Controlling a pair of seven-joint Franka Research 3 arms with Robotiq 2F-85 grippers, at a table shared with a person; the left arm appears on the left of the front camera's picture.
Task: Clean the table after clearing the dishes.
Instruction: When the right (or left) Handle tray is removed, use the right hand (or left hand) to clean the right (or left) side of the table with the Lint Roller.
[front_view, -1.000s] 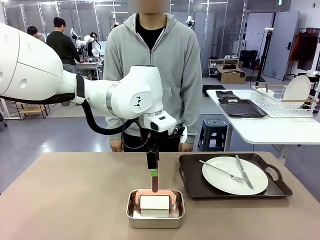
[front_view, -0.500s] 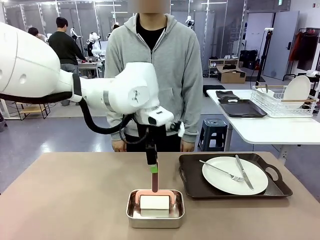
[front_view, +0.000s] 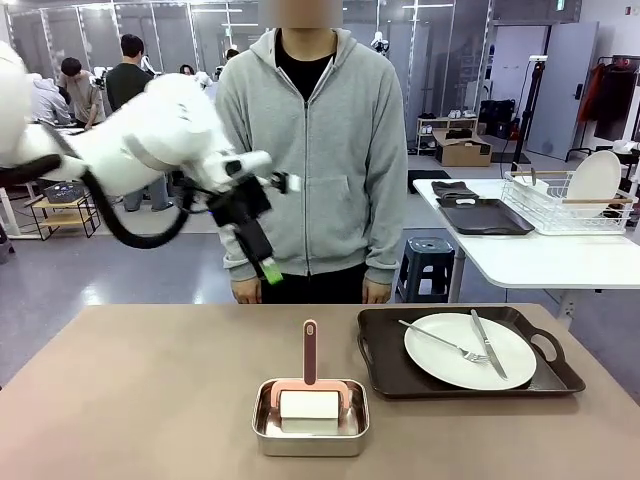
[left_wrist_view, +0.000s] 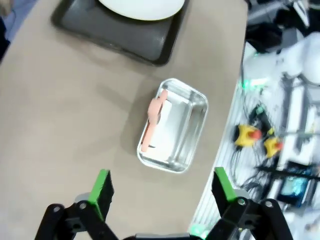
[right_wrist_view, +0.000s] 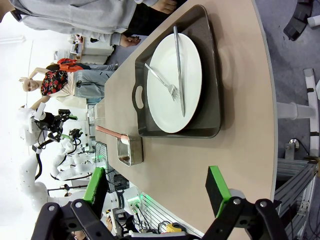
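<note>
Table (front_view: 150, 380): left tool (front_view: 270, 274) has lifted away, jaws apart.

Left arm (front_view: 150, 140): white, rounded shell segments, with one black cable (front_view: 130, 232) looped beneath. Left gripper (left_wrist_view: 162, 187) and right gripper (right_wrist_view: 156, 192): black linkage fingers (silver pivot screws visible at the joints) tipped with bright green pads (left_wrist_view: 102, 187).

My front camera sits on the robot's side of the table (front_view: 150, 400), a little above it, facing straight across toward the person (front_view: 310, 150) at 12 o'clock. My left wrist camera looks down from high over the steel pan (left_wrist_view: 192, 125), the tray (left_wrist_view: 120, 35) at 11 o'clock. My right wrist camera, rolled sideways, sits nearer the tray. All three share pan and tray.
</note>
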